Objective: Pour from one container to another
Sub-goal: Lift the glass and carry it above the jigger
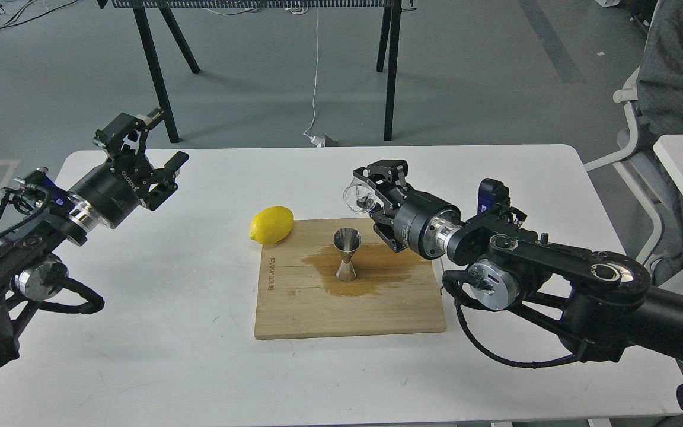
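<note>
The tiny clear cup (357, 198) is tipped on its side in the air, with my right gripper (372, 196) shut on it. It hangs just above and slightly right of the steel jigger (347, 254), which stands upright on the wooden board (350, 308). A brown wet stain (377, 270) spreads on the board around the jigger's foot. My left gripper (147, 146) is open above the table's far left corner, holding nothing.
A yellow lemon (271, 225) lies at the board's back left corner. The white table (158, 332) carries everything. Black trestle legs (158, 71) stand on the floor behind it, and a chair with grey cloth (673, 89) is at the right.
</note>
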You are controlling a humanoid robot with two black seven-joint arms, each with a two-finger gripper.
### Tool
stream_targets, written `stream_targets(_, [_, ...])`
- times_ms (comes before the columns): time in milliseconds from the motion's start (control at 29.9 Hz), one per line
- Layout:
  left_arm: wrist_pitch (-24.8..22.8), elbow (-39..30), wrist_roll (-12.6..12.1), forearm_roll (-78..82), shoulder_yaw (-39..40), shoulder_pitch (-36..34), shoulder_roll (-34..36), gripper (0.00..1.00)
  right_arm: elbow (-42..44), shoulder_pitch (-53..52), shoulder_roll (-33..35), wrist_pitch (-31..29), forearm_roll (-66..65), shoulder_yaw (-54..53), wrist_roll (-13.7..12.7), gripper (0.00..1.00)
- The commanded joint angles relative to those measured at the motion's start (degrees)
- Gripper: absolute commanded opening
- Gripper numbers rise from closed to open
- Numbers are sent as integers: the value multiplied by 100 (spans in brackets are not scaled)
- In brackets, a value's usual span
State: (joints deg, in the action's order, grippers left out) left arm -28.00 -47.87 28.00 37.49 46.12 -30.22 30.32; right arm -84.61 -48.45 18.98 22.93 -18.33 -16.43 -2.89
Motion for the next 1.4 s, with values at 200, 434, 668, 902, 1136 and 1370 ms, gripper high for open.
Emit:
stream_targets(200, [0,6,0,-5,11,7,0,92,138,-209,-8,62,-363,316,-1,45])
stream_targets(434, [0,6,0,-5,20,7,-9,92,217,-410,-8,54,-513,658,-1,45])
stream_targets(668, [0,6,0,-5,29,7,0,92,269,-437,-8,54,-724,826,-1,45])
stream_targets(902, [0,6,0,-5,29,7,-9,92,384,-525,-175,45,-979,1019,-1,46])
stream_targets(1136, [0,6,0,-13,29,7,-9,93,542,-736,-245,54,-988,1283,-1,45])
stream_targets(1370, [0,6,0,-13,37,16,0,93,586,-771,-360,54,-997,1301,-1,46])
